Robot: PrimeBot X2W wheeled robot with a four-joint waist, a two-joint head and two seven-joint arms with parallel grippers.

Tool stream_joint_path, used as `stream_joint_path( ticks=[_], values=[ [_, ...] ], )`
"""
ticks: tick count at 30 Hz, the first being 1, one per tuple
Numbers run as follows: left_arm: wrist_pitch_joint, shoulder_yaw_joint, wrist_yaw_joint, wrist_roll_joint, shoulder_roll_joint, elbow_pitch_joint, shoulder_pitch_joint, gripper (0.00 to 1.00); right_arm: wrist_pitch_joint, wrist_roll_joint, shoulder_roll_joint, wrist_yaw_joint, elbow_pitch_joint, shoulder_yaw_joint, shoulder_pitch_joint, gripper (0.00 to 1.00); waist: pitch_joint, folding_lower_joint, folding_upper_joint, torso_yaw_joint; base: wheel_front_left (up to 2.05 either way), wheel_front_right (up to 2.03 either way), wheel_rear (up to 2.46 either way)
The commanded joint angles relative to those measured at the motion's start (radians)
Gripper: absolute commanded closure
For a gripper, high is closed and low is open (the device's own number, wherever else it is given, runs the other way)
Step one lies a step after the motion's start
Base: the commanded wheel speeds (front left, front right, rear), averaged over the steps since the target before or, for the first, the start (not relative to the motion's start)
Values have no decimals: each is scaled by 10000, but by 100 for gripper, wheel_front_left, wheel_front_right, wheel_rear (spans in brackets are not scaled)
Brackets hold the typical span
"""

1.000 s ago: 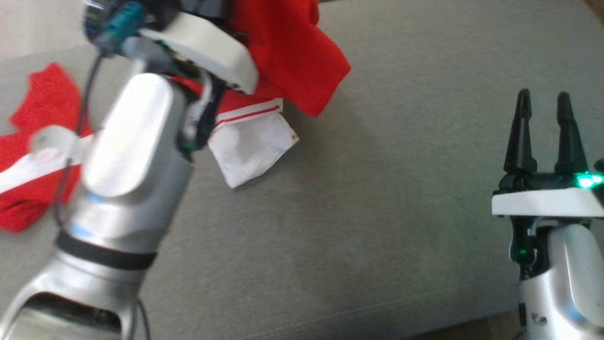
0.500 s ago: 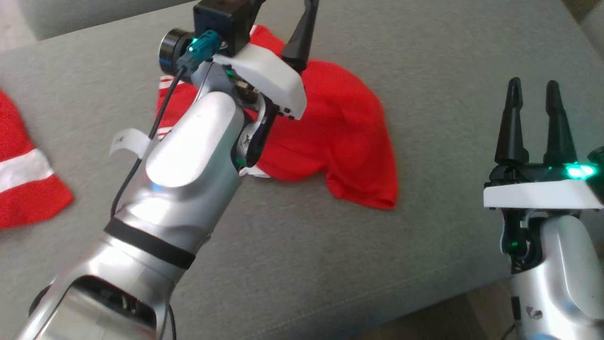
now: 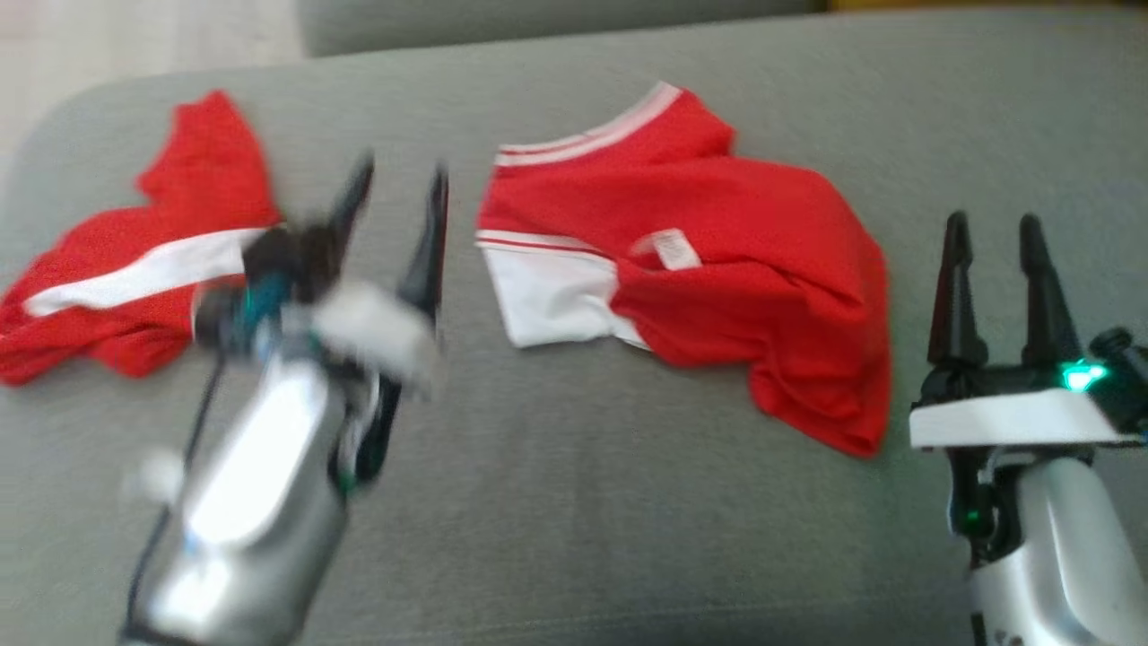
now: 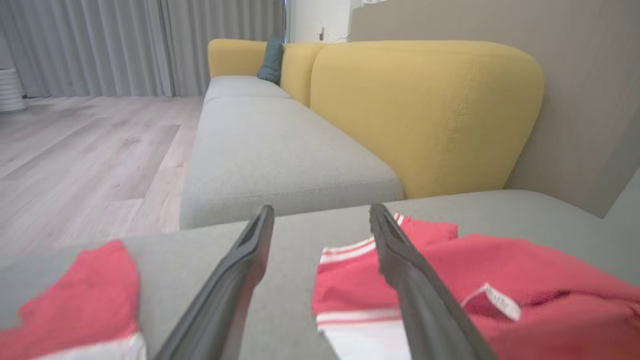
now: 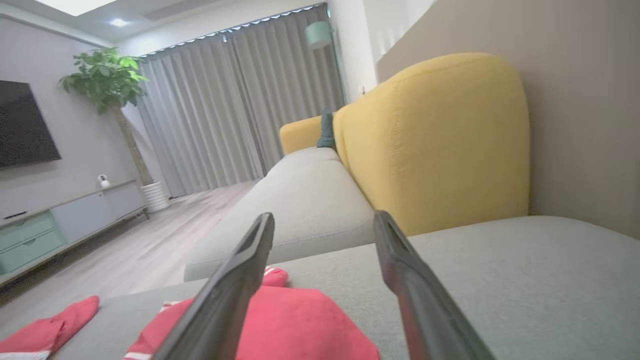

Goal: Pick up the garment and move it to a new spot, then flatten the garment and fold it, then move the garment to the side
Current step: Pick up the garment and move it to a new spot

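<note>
**Head view.** The red-and-white garment (image 3: 717,242) lies crumpled on the grey sofa seat (image 3: 583,502). The left end effector (image 3: 401,172), blurred, stands just left of the garment, fingers wide apart and empty. The right end effector (image 3: 993,222) stands just right of the garment, equally wide and empty. A second red garment (image 3: 134,269) lies farther left.

**Left wrist view.** The spread fingers point past the garment's (image 4: 500,260) striped edge.

**Right wrist view.** The garment (image 5: 300,320) lies low between the spread fingers, with a yellow backrest (image 5: 440,145) beyond it.
</note>
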Motion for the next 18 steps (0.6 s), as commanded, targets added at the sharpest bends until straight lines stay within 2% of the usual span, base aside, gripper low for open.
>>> stream_joint_path(
  ticks=[1, 5, 10, 14, 18],
  values=[
    [-87, 492, -6, 156, 265, -647, 173, 0, -64, -75, -45, -7, -295, 281, -84, 0, -620, 0, 0, 727, 0, 0, 0],
    [-88, 1103, 145, 468, 172, -2004, 2240, 0, -64, -59, -45, -7, -208, 402, 334, 0, -956, 0, 0, 1196, 0, 0, 0],
    [-88, 2057, 147, 990, -441, -3481, 4132, 0, -64, 62, -45, -7, -83, 920, 856, 0, -1140, 0, 0, 1390, 0, 0, 0],
    [-88, 2840, -126, 1485, -921, -4212, 4934, 0, -64, 174, -45, -7, -30, 1402, 1157, 0, -1208, 0, 0, 1329, 0, 0, 0],
    [-89, 3311, -575, 1948, -1165, -4498, 5249, 0, -64, 291, -45, -7, -63, 1596, 1253, 0, -1214, 0, 0, 1224, 0, 0, 0]
  ],
)
